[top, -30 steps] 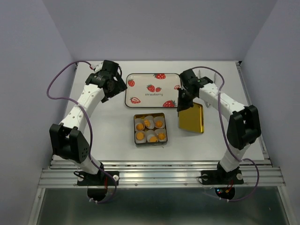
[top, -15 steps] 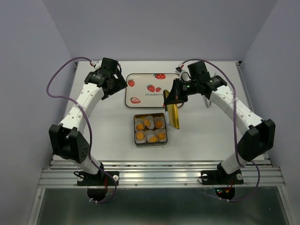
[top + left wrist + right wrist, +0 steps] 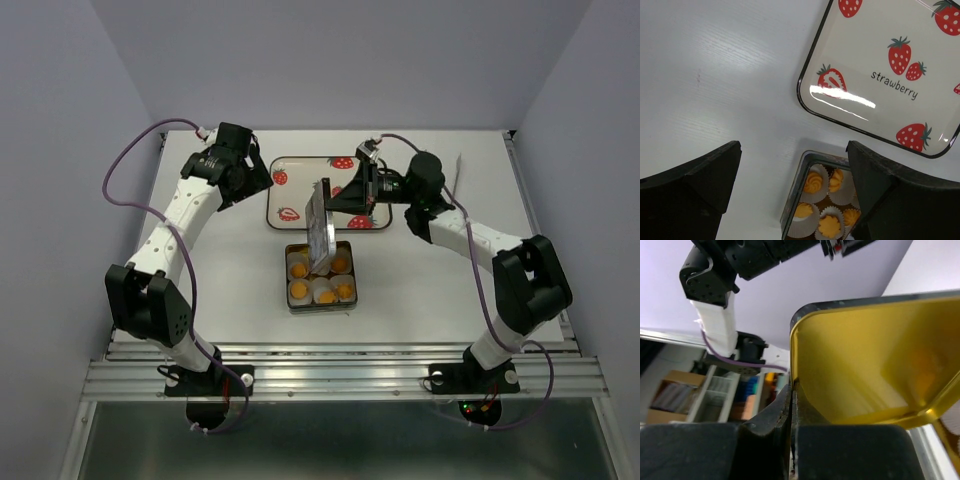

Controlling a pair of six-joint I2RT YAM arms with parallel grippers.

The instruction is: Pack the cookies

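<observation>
Right gripper [image 3: 791, 395] pinches the lid [image 3: 320, 230] edge, holding it tilted over the tin [image 3: 288, 285], likely to close it on the cookies [image 3: 320, 278] inside. Left gripper [image 3: 255, 185] spread wide, empty, beside the tray [image 3: 300, 165].

The white worktop [image 3: 230, 270] carries a few things. A cream tray [image 3: 296, 190] printed with red strawberries lies flat toward the far side, about mid-width. Nearer, a small open rectangular tin [image 3: 320, 309] sits flat, with a narrow strip of bare surface between it and the tray.
</observation>
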